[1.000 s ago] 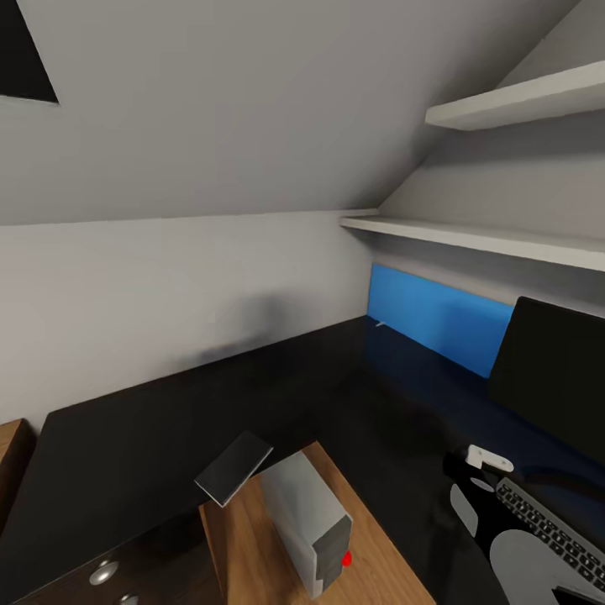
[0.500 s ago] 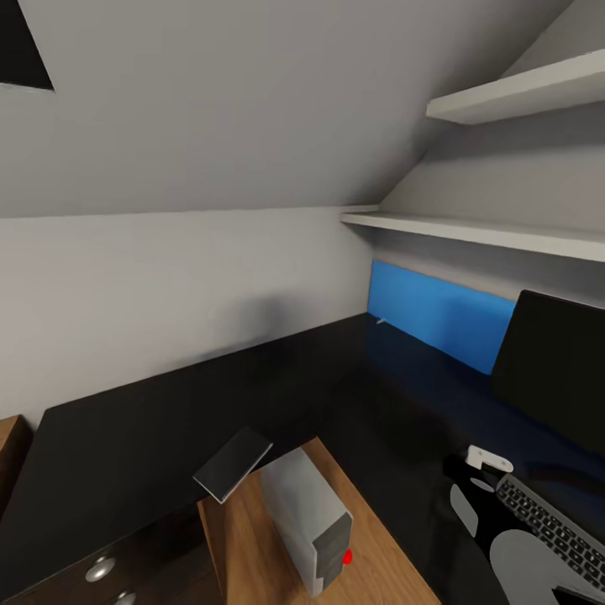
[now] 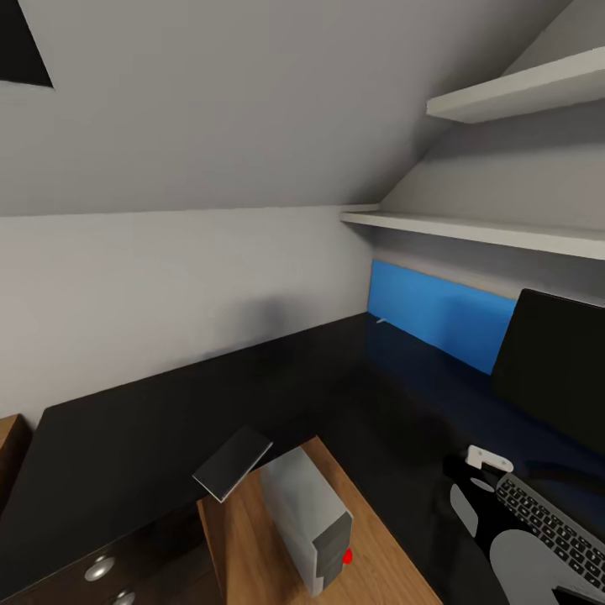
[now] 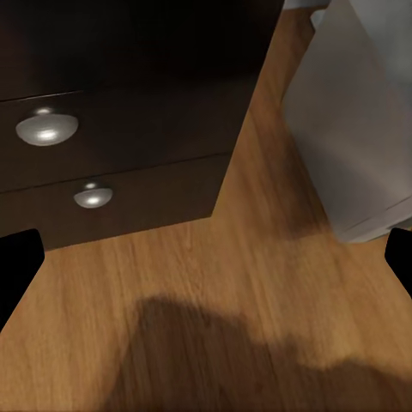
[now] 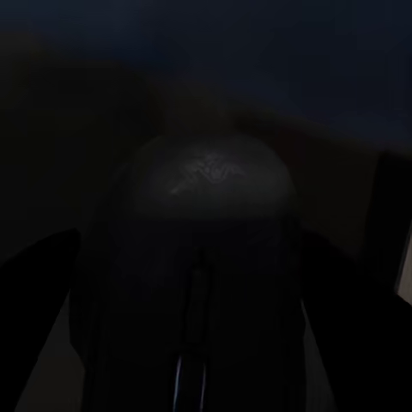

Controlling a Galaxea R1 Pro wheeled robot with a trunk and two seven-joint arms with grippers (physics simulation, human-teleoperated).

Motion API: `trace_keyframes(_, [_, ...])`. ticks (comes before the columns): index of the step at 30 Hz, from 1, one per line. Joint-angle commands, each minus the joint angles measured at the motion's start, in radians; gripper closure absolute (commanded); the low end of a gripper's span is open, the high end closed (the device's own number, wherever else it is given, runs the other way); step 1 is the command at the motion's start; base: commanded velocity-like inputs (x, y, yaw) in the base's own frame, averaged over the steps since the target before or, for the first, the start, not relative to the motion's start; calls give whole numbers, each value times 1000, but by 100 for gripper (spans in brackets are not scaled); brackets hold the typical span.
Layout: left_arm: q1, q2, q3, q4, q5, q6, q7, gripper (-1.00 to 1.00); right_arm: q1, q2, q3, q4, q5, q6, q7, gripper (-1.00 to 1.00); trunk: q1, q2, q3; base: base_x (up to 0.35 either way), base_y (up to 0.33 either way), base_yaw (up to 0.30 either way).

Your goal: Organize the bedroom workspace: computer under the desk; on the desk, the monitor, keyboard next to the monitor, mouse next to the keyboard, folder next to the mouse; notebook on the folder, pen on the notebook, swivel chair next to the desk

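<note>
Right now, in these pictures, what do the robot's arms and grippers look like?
The right arm has a glossy black shell with light-grey rounded panels and a small white bracket near its end. The left gripper's fingers are plain black with blunt tips.

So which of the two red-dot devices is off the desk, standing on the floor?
The computer, the light-grey tower on the wood floor by the black drawers. The monitor stands up on the desk.

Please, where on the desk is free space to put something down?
The desk top is bare along the white wall, between the notebook and the blue back panel. At the right it is crowded by the monitor and keyboard.
</note>
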Motion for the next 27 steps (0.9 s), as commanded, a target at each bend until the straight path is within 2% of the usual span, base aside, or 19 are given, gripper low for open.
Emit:
trace_keyframes(1, [0, 0, 1, -1, 10, 5, 3, -100, -1, 0, -2, 1, -5, -6, 0, 100, 0, -1, -1, 0, 0, 0])
trace_keyframes(6, [0, 0, 1, 2, 9, 5, 4, -100, 0, 0, -3, 0, -4, -8, 0, 100, 0, -1, -1, 0, 0, -7])
trace_keyframes(13, [0, 0, 1, 2, 9, 5, 3, -100, -1, 0, -2, -1, -4, -9, 0, 100, 0, -1, 3, 0, 0, -120])
trace_keyframes(27, [0, 0, 1, 2, 11, 5, 3, -100, -1, 2, -1, -1, -4, -9, 0, 100, 0, -1, 3, 0, 0, -18])
